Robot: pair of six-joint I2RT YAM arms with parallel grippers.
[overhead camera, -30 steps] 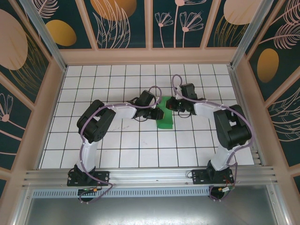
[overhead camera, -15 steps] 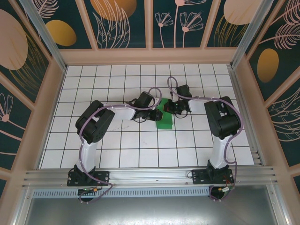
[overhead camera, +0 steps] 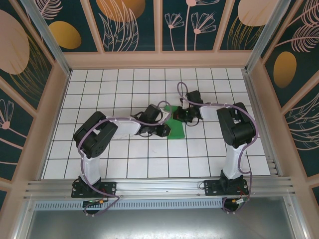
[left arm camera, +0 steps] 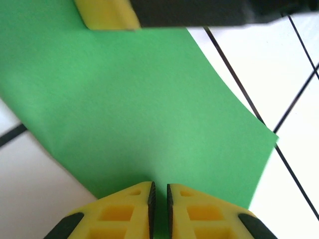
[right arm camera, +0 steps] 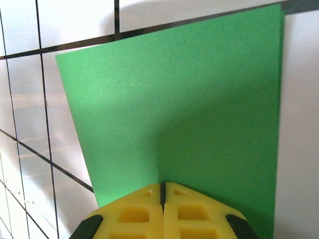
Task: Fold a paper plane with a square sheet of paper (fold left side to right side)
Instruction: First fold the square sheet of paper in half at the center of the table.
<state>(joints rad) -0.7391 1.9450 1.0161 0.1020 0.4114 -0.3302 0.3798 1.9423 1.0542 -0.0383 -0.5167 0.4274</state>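
The green sheet of paper (overhead camera: 176, 128) is seen lying near the middle of the tiled table (overhead camera: 124, 89), between the two grippers; it is reached from its left by the left gripper (overhead camera: 163, 130) and from its right by the right gripper (overhead camera: 180, 116). In the left wrist view the left jaws are held to a narrow slit over the paper's edge; whether paper is pinched between them cannot be told. In the right wrist view the right jaws are pressed almost together, most likely with the paper pinched between them, their tips over the sheet's near edge.
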